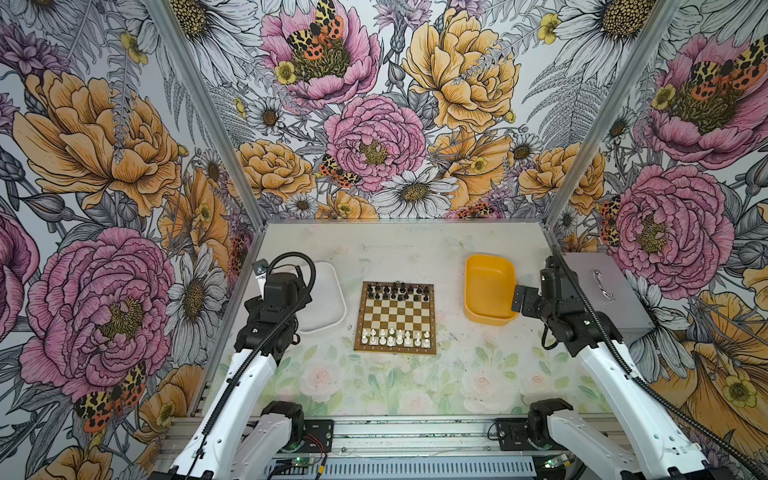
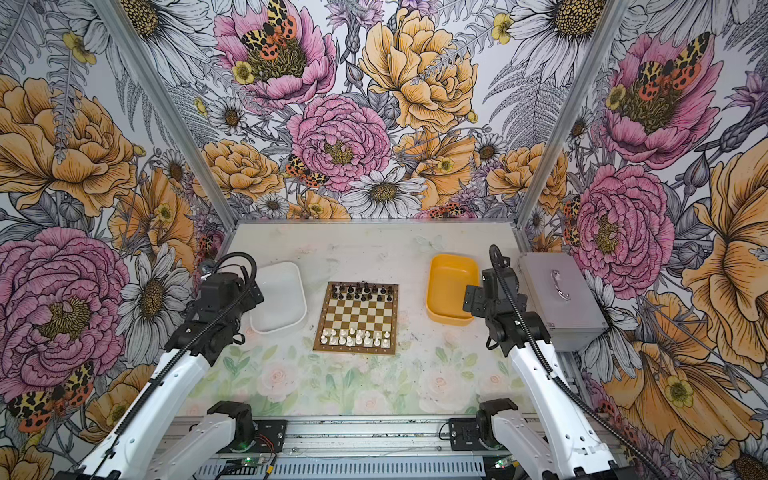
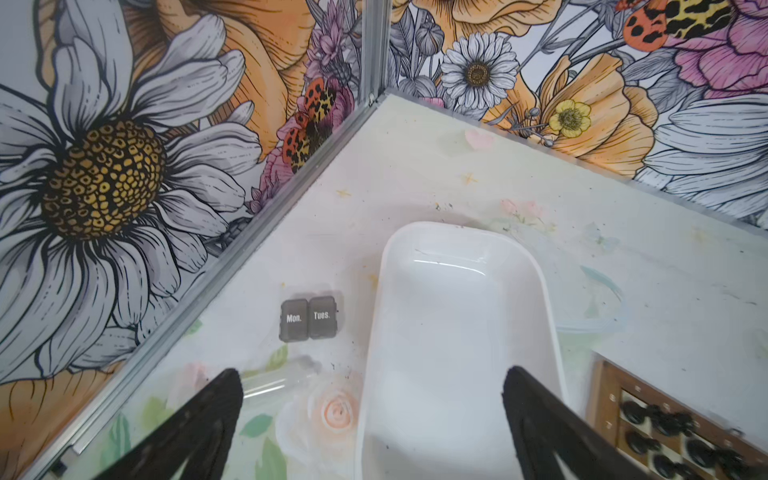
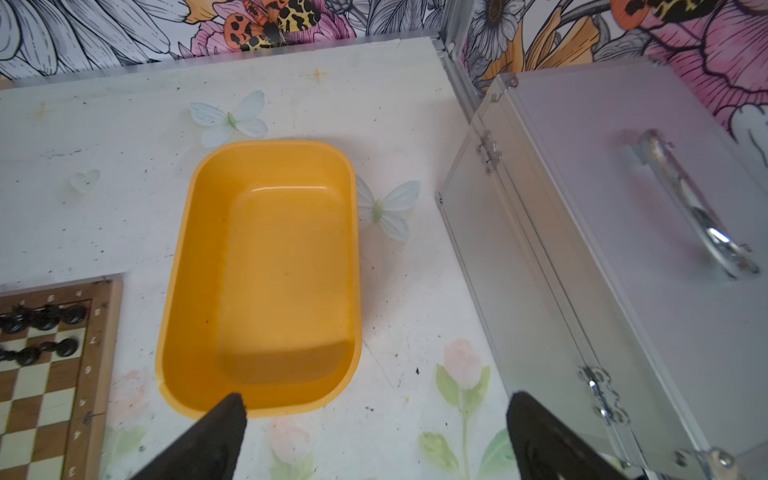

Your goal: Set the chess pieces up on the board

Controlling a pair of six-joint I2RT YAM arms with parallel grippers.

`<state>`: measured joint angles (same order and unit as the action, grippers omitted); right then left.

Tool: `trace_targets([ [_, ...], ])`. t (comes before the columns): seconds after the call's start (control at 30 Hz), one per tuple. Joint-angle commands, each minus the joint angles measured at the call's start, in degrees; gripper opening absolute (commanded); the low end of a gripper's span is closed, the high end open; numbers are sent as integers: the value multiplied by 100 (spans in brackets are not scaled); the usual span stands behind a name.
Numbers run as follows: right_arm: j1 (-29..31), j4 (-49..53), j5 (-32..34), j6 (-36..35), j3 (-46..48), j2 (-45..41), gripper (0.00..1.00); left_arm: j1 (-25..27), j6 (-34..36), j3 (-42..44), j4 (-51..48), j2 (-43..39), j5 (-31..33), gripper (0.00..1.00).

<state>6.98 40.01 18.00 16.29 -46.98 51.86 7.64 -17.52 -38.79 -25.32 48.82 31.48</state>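
1. In both top views the board (image 1: 395,318) is lying square in the middle of the tabletop (image 1: 395,249), well apart from every wall; the black chess pieces (image 1: 397,291) are standing on its two far rows, the white chess pieces (image 1: 395,337) on its two near rows, and the middle rows are lying bare; the white tray (image 1: 330,303) is sitting to its left and the yellow tray (image 1: 490,261) to its right, each with a bare strip of tabletop between; the left arm (image 1: 266,328) is hanging over the white tray's left edge, the right arm (image 1: 561,307) by the yellow tray's near right corner
2. In the left wrist view the left fingers (image 3: 199,428) are spreading wide, released, with nothing between them, above the white tray's (image 3: 382,291) near end; a grey pill box (image 3: 309,318) is lying between that tray and the wall rail; the board's corner (image 3: 602,386) is showing near the tray
3. In the right wrist view the right fingers (image 4: 208,440) are gaping too, empty, over the yellow tray's (image 4: 178,266) near rim and the open tabletop between that tray and a metal case (image 4: 582,249)
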Motion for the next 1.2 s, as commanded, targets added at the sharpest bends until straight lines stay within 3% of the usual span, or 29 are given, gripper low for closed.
trace_targets([
  [0.0,-121,-1343,270,-249,413,30,100,-215,535,431,1759,-194,517,99],
  [0.3,-275,-2496,696,-136,1090,554,100,-770,519,1017,2576,222,673,99],
  [0.67,-362,-4779,478,-689,1906,896,100,-1027,800,1500,4194,1182,-408,99],
  [1.0,-624,-6224,-60,-586,2406,1628,100,-982,975,1967,6571,2475,-1055,99],
  [1.17,-755,-7386,-333,-750,2350,2465,100,-819,1395,2161,8345,3552,-1516,99],
])
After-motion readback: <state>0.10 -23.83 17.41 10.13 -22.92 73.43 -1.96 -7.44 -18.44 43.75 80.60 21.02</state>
